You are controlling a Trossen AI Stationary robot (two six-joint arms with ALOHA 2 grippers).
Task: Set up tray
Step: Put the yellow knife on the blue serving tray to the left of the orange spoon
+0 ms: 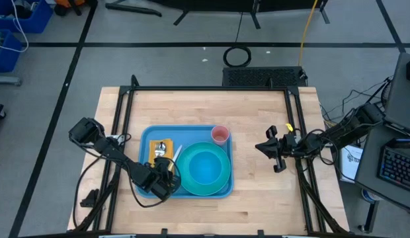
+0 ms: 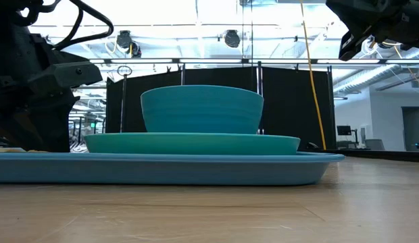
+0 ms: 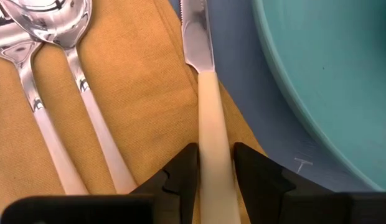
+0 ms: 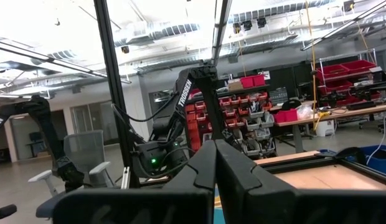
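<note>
Tray (image 1: pixel 142 185), mid-surface, holding plate (image 1: pixel 221 182), bowl (image 1: pixel 204 166), cup (image 1: pixel 219 135), napkin (image 3: pixel 137 74) with cutlery; left hand (image 3: pixel 216 168) pinches knife (image 3: pixel 208 130), likely to align it; right hand (image 4: pixel 215 165) pressed together, parked aside.

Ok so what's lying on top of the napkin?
On the napkin: a fork, a spoon and a knife, its handle between the left tool's fingers. What's under the napkin is hidden.

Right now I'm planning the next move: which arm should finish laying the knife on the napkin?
Left. Its gripper already straddles the knife handle over the orange napkin in the tray; the right gripper waits off the tray.
</note>
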